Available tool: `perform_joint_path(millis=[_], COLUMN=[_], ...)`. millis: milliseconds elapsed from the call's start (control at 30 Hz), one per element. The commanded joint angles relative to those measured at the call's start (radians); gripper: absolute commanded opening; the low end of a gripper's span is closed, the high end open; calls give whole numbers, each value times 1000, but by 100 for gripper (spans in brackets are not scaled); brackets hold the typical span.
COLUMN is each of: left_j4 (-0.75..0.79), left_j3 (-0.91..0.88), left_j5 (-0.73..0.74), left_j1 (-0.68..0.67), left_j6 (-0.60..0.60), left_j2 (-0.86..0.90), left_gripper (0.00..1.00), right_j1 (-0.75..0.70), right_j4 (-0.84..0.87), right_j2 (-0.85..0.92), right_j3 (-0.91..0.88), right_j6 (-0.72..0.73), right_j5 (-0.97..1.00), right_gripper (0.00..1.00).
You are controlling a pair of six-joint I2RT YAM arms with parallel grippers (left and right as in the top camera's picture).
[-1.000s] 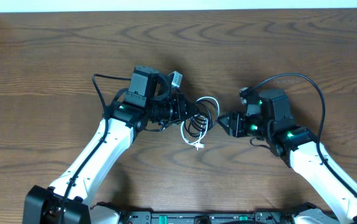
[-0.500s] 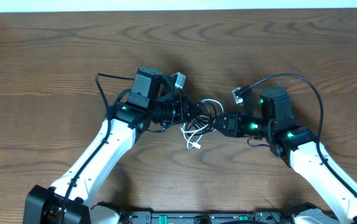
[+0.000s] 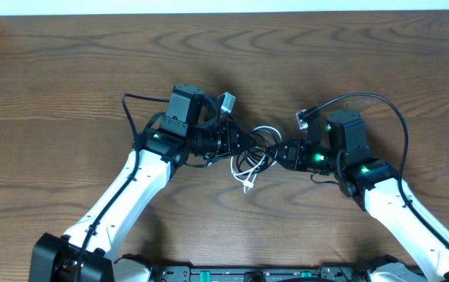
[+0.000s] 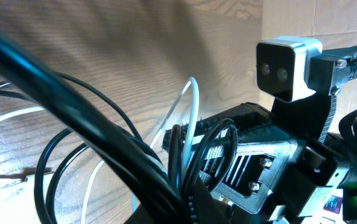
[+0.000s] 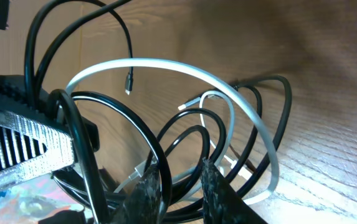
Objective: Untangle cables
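Black-and-white cables (image 3: 254, 150), overhead: bundled at centre; right gripper (image 3: 285, 153) has closed in from the right, left gripper (image 3: 238, 142) touching their left side.
Left wrist: own grip hidden, cannot tell.
Right wrist: fingertips (image 5: 210, 182) parted astride a black loop (image 5: 179, 132).
Meaning: pinch seems next.

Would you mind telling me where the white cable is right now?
In the overhead view, the white cable is mid-table, looped through the black cables between the left gripper and the right gripper.
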Motion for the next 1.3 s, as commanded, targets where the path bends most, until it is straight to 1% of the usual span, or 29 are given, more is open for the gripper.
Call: perform_joint_path(millis=[0,133,200,333,467,567,633,700,867,967,1067,1133,1167,1267], left_j4=[5,5,5,5,5,4,3,-2,-29,-34,-37,-47,-57,-95], left_j3=[18,18,18,18,18,18,18,18,18,18,18,18,18,18], left_j5=[39,42,42,43,42,42,42,38,37,37,23,-2,-28,-126], left_j1=[-5,-21,-29,-29,-23,-9,2,16,35,36,36,36,36,36], left_j6=[-2,-2,-2,-1,2,25,34,42,71,76,76,76,76,75], left_j2=[-5,-5,-5,-5,-5,-5,-5,-5,-5,-5,-5,-5,-5,-5], left_gripper=[8,7,8,8,7,7,7,7,7,7,7,7,7,7], right_j1=[1,1,1,1,0,0,0,-2,-2,-2,-2,-2,-2,-2], right_j4=[27,59,59,48,-29,-136,-214,-312,-414,-436,-424,-383,-347,-245], right_j2=[0,0,0,0,0,0,0,0,0,0,0,0,0,0], right_j3=[1,1,1,1,1,1,1,1,1,1,1,1,1,1], right_j6=[21,21,21,20,8,-28,-53,-58,-58,-58,-58,-71,-116,-224], right_j5=[-27,-28,-28,-23,31,142,250,404,619,689,677,575,469,150], right_gripper=[18,18,14,1,1,1,1,1,1,1,1,6,8,20])
